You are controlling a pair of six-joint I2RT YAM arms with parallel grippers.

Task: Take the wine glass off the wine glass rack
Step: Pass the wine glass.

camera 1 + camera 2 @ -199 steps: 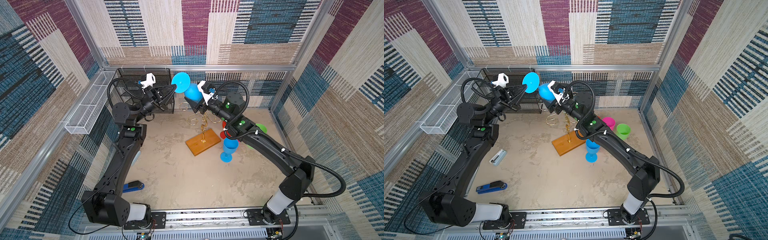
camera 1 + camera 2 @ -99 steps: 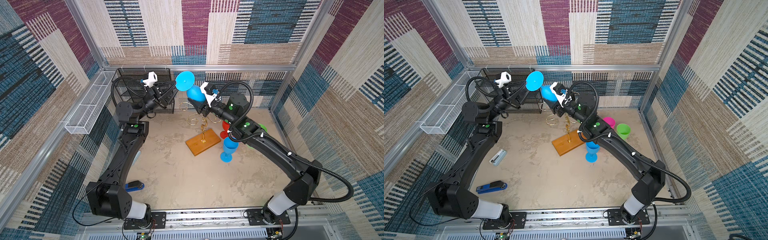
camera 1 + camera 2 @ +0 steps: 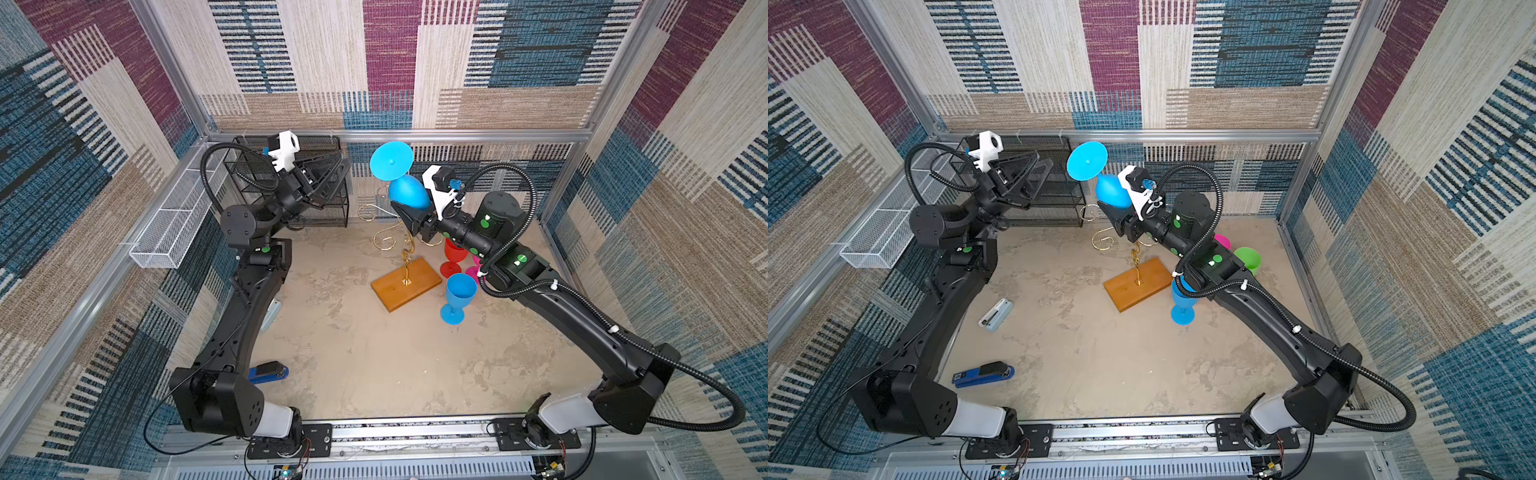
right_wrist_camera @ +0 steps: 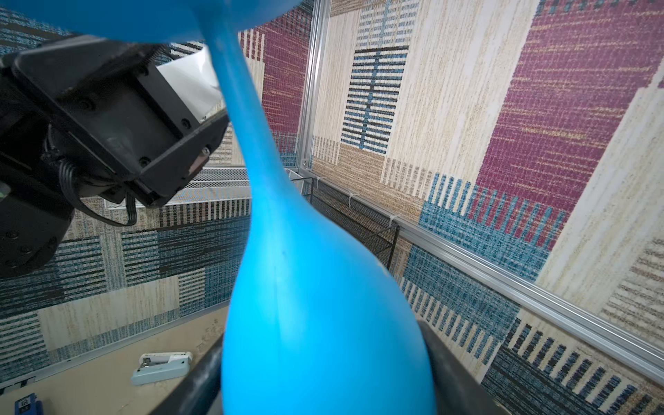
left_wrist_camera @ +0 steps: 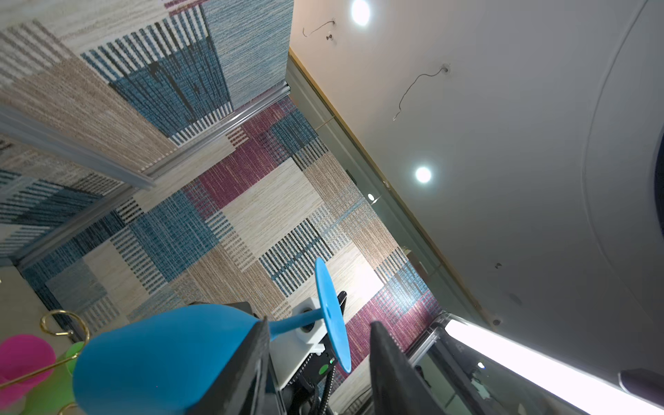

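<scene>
A blue wine glass is held up in the air, tilted, with its round foot uppermost. My right gripper is shut on its bowl, one dark finger on each side. Below it is the wine glass rack, gold scroll wire on an orange wooden base; the glass is clear of the wire. My left gripper is open, a short way left of the foot and holding nothing. The left wrist view shows the foot beyond the spread fingertips.
A black mesh shelf and a white wire basket line the back left. Another blue glass, a red one, a pink cup and a green cup stand by the rack. Blue stapler and white stapler lie on the floor.
My left gripper let go of the glass's foot, opened and drew back to the left. The right gripper closed on the bowl and carried the glass slightly right.
</scene>
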